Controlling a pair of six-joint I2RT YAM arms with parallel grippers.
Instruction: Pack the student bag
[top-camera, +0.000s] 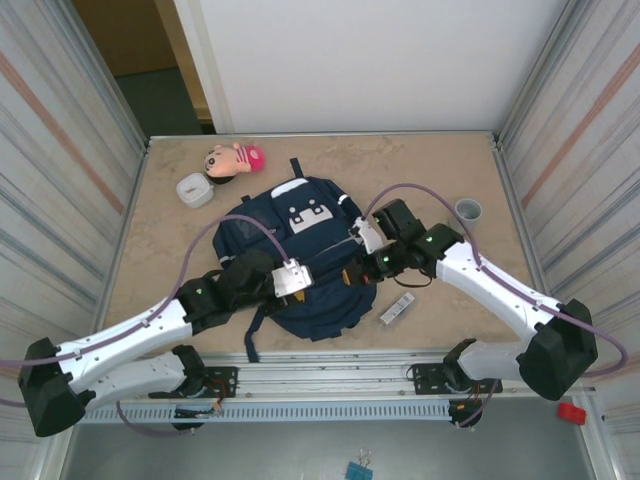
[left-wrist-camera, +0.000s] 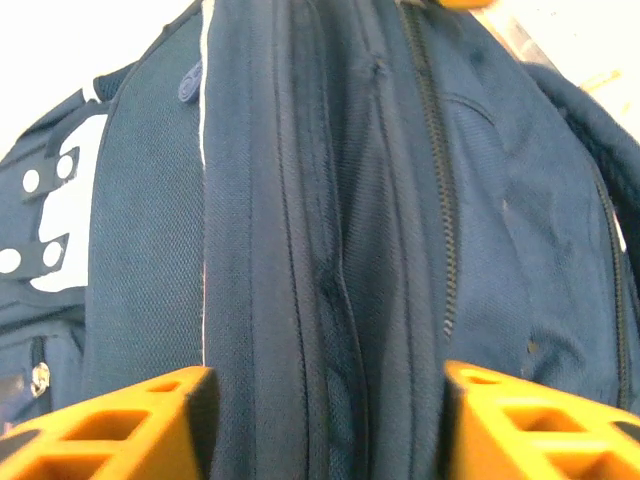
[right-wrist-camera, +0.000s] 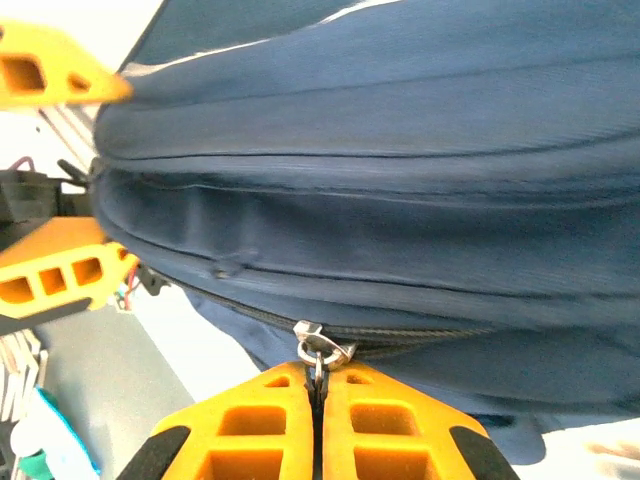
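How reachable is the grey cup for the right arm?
Probably not yet: the right gripper is shut on the zipper pull of the student bag. After release the grey cup looks near, bare table around it.

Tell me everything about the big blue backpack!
The student bag is navy woven fabric with white patches, a thin white stripe and dark straps. It lies front-up in the middle of the table. The right end effector pinches its metal zipper pull. The left end effector is open, with a finger on either side of its seamed edge.
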